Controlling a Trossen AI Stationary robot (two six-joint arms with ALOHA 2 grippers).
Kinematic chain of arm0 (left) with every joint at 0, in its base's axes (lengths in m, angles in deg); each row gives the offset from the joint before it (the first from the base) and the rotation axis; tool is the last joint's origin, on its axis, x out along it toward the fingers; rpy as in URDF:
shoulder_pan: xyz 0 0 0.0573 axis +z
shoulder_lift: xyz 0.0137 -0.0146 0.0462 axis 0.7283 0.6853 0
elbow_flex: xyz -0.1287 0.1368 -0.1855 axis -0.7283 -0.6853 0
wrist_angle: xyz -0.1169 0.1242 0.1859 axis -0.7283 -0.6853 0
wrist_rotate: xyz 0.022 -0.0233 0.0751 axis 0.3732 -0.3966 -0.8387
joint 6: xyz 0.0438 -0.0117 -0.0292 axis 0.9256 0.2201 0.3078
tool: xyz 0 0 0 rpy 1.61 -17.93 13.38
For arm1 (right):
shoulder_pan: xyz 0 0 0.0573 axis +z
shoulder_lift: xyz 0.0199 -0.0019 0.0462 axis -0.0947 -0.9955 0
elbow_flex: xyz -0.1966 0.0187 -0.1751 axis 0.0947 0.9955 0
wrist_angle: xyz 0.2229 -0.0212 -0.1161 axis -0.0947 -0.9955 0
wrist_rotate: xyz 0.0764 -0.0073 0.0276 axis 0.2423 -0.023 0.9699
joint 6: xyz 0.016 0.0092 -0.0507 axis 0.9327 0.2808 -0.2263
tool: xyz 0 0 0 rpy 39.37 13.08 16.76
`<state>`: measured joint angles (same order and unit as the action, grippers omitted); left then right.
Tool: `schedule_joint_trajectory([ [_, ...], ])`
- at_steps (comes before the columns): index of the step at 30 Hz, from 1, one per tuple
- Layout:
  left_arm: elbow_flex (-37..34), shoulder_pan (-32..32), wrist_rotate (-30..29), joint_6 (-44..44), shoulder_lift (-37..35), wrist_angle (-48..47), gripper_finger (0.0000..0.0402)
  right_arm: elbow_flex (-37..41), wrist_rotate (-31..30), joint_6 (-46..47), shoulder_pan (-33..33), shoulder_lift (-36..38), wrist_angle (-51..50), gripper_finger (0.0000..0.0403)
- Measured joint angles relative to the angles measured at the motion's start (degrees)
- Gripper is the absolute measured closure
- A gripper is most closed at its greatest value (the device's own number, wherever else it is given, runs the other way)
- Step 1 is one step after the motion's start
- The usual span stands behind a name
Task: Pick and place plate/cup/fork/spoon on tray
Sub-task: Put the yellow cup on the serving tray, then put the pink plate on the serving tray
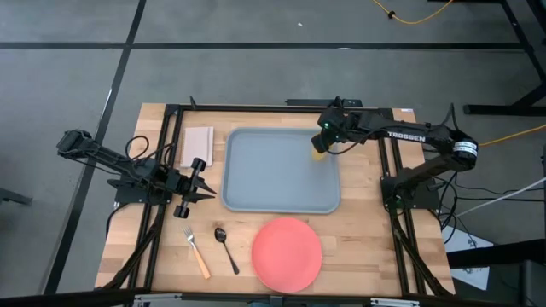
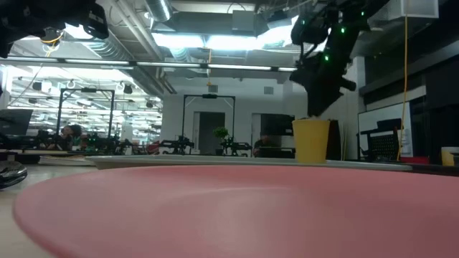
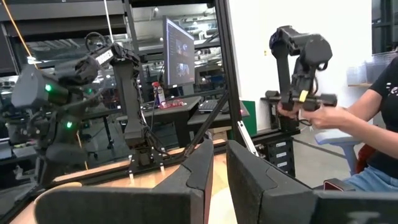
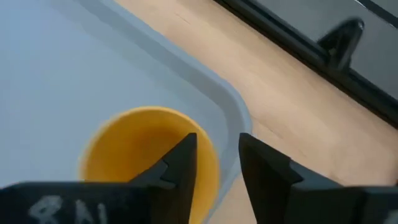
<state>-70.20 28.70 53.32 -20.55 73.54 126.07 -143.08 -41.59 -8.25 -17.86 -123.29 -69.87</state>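
The yellow-orange cup point(image 1: 318, 156) stands upright on its base in the far right corner of the grey-blue tray point(image 1: 273, 179). My right gripper point(image 4: 217, 140) is just above the cup point(image 4: 137, 149), open, with one finger over the cup's hollow and one outside its wall. The coral plate point(image 1: 287, 253) lies flat on the table in front of the tray. The dark spoon point(image 1: 226, 249) and the orange-handled fork point(image 1: 198, 252) lie left of the plate. My left gripper point(image 1: 207, 181) waits left of the tray, empty, with a narrow gap between its fingers. My right gripper draws away upward from the cup, pointing down. One finger point(image 4: 180, 163) is over the inside and the other point(image 4: 261, 171) is outside the rim point(image 4: 214, 163), on the side toward the tray's corner. I cannot tell whether either finger touches the wall.
A pale pad point(image 1: 197, 145) lies at the far left beside the tray. The tray's raised rim point(image 4: 233, 109) curves close by the cup. Black frame rails point(image 1: 171, 153) run along both table sides. A person point(image 3: 367, 124) sits beyond the table.
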Motion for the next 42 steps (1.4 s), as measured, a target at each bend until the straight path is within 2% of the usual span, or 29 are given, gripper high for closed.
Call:
schedule_joint_trajectory([
  [3, 0.0, 0.0, 0.0, 0.0, 0.0, 0.0, 0.0363, -1.9, 2.5, -6.4, 1.0, 1.3, 1.0, 0.0279],
  [5, 0.0, 0.0, 0.0, 0.0, 0.0, 0.0, 0.0363, -3.4, 6.4, -12.9, 1.5, 2.4, 1.0, 0.0279],
  [9, 0.0, 0.0, 0.0, 0.0, 0.0, 0.0, 0.0363, -6.3, 22.0, -24.3, 2.0, 4.6, 0.3, 0.0279],
  [13, 0.0, 0.0, 0.0, 0.0, 0.0, 0.0, 0.0363, -6.7, 36.9, -21.4, 2.3, 5.4, 6.4, 0.0279],
  [15, 0.0, 0.0, 0.0, 0.0, 0.0, 0.0, 0.0363, -6.8, 41.7, -17.2, 2.3, 5.5, 10.4, 0.0279],
  [17, 0.0, 0.0, 0.0, 0.0, 0.0, 0.0, 0.0363, -6.8, 43.7, -12.6, 2.3, 5.5, 13.8, 0.0279],
  [20, 0.0, 0.0, 0.0, 0.0, 0.0, 0.0, 0.0363, -6.8, 44.1, -5.8, 2.3, 5.5, 18.8, 0.0279],
  [26, 0.0, 0.0, 0.0, 0.0, 0.0, 0.0, 0.0363, -6.8, 44.8, -1.5, 5.5, 4.9, 20.2, 0.0279],
  [29, 0.0, 0.0, 0.0, 0.0, 0.0, 0.0, 0.0363, -6.8, 45.6, 1.6, 10.9, 4.9, 20.5, 0.0279],
  [33, 0.0, 0.0, 0.0, 0.0, 0.0, -0.2, 0.0363, -6.8, 44.9, 7.2, 21.7, 4.9, 20.3, 0.0279],
  [37, 0.0, 0.0, 0.0, 0.0, 0.0, -0.2, 0.0363, -6.8, 35.2, 13.9, 34.4, 4.9, 20.1, 0.0279],
  [42, 0.0, 0.0, 0.0, 0.0, 0.0, -0.2, 0.0363, -6.8, 14.1, 25.1, 48.4, 4.9, 18.5, 0.0279],
])
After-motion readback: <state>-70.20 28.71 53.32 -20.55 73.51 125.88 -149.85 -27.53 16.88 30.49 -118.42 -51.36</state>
